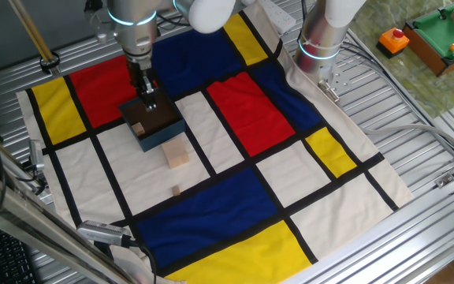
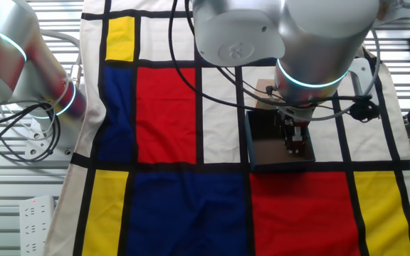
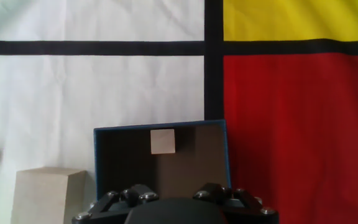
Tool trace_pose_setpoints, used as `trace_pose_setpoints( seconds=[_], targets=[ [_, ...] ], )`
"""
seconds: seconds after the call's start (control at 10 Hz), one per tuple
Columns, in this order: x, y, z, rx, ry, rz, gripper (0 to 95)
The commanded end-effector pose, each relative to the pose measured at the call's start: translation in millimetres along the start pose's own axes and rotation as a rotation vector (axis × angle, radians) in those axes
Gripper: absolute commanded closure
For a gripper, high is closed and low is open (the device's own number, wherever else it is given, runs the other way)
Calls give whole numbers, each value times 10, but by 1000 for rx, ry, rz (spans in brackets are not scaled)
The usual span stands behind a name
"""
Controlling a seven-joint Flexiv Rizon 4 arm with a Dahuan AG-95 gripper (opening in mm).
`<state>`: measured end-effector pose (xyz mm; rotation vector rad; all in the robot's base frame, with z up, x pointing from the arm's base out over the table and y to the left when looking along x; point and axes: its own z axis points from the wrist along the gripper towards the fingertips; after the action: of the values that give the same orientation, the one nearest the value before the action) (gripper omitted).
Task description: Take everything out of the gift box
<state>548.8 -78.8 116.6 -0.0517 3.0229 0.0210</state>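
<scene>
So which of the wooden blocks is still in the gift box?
The small tan block, lying on the dark floor of the gift box. The large pale cube sits on the cloth beside the box, and a tiny block lies farther off.

A slatted metal table (image 1: 416,158) carries a colour-block cloth (image 1: 251,118) bearing the gift box (image 1: 158,126) and two wooden blocks (image 1: 177,155)

One fixed view looks down at an angle from one side of the table across the whole colour-block cloth (image 1: 235,158). The other fixed view looks steeply down from the opposite side, closer. The hand view looks down from just above the gift box (image 3: 160,130), which all three share.
</scene>
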Motion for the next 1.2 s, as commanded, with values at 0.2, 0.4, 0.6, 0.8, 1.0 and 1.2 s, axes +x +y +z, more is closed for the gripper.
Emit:
trace_pose_setpoints(
  seconds=[0.2, 0.4, 0.6, 0.8, 1.0, 1.2],
  targets=[
    [5, -6, 20, 1, -5, 6, 380],
    [3, -21, 115, -13, 5, 27, 570],
    [-17, -16, 96, -13, 20, 27, 570],
    [-21, -13, 86, -11, 43, 19, 570],
    [-39, -8, 70, -33, 50, 15, 570],
    [-73, 6, 47, 9, 57, 21, 570]
  ],
)
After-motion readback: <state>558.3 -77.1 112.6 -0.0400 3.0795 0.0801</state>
